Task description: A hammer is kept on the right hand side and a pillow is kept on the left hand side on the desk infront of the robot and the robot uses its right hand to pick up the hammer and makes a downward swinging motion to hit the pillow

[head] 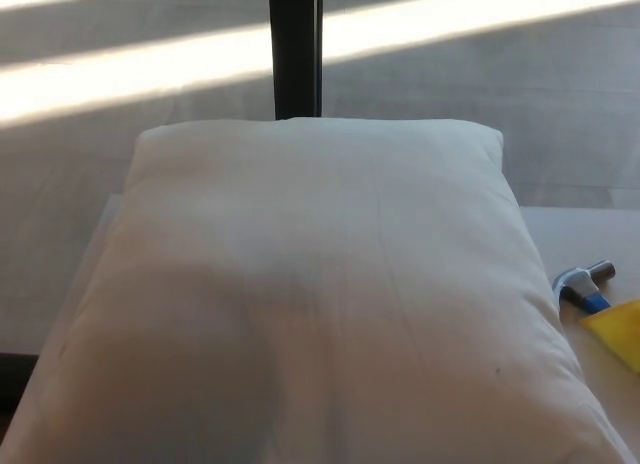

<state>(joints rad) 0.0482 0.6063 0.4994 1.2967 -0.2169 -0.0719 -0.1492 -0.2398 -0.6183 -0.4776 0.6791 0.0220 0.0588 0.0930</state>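
Note:
A large white pillow [310,294] fills most of the head view, lying flat on the pale desk [575,234]. At the right edge lies the hammer [585,284]: its metal head points toward the pillow, with a blue neck and a yellow handle [618,329] running off the picture. The hammer rests on the desk just beside the pillow's right side. Neither of my hands shows in this view.
A dark vertical post [296,49] stands behind the pillow's far edge. Beyond the desk is grey floor [120,94] crossed by bright bands of sunlight.

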